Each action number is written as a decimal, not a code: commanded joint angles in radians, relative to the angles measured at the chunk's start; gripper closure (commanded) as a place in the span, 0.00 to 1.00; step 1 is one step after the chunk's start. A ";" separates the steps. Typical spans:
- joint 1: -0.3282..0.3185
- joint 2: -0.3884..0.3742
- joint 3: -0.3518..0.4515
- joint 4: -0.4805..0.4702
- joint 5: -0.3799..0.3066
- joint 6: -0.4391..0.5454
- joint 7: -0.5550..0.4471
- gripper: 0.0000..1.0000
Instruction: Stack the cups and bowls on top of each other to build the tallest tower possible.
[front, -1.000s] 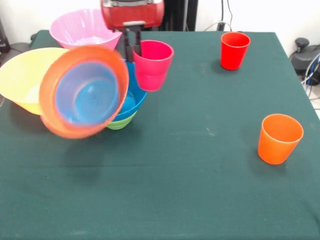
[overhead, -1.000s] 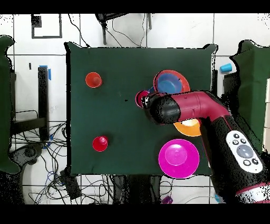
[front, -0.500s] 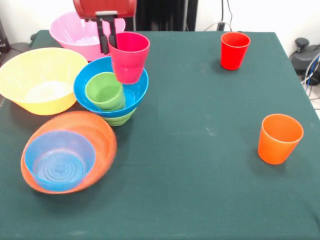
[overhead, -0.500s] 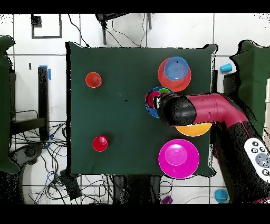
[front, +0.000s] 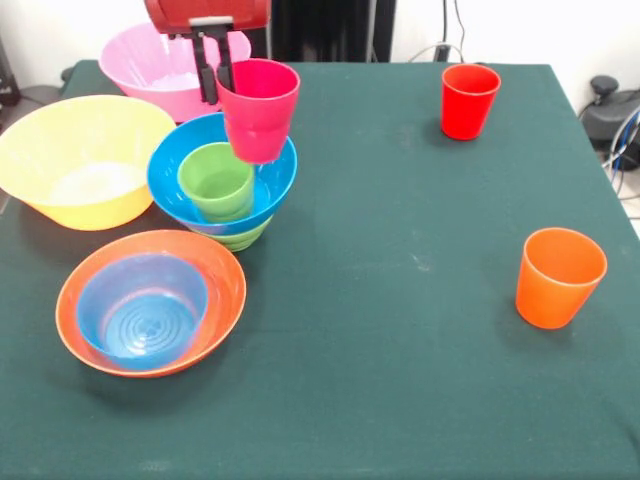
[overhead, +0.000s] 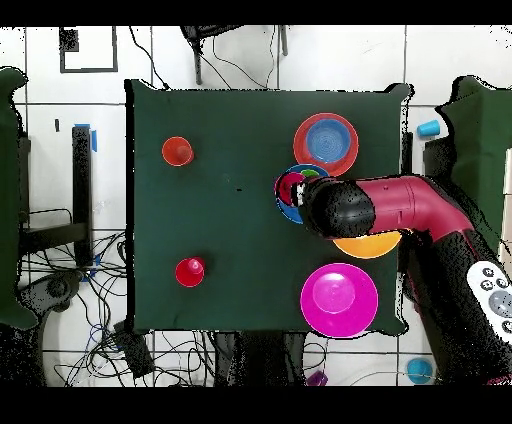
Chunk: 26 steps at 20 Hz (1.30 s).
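Note:
My gripper (front: 216, 78) is shut on the rim of the magenta-pink cup (front: 258, 110), which hangs upright over the far rim of the wide blue bowl (front: 168, 182). That bowl sits on the small green bowl (front: 241, 238) and holds the light green cup (front: 217, 180); together they form the tower. In front of it the shallow orange-red bowl (front: 222, 290) lies upright on the cloth with the small translucent blue bowl (front: 143, 318) inside. The red cup (front: 469, 100) and the orange cup (front: 558, 277) stand apart. In the overhead view the arm hides most of the blue bowl (overhead: 283, 200).
The big yellow-orange bowl (front: 80, 160) stands beside the tower, with the big pink bowl (front: 150, 60) behind it, both upright. The table (front: 400, 380) is covered in dark green cloth. From overhead, cables and floor tiles surround the table (overhead: 230, 120).
The orange-red bowl with the small blue bowl in it has tipped off the tower and settled flat on the cloth. My gripper has carried the magenta-pink cup over the blue bowl.

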<state>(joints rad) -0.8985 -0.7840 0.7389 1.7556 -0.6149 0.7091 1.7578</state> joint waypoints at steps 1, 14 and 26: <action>-0.030 0.009 0.060 0.084 -0.051 0.033 -0.279 1.00; -0.098 0.027 0.157 -0.008 -0.019 0.060 -0.166 1.00; -0.018 0.043 0.087 -0.094 -0.021 0.088 -0.152 1.00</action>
<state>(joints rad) -0.9353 -0.7814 0.8642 1.7089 -0.6043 0.7093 1.7576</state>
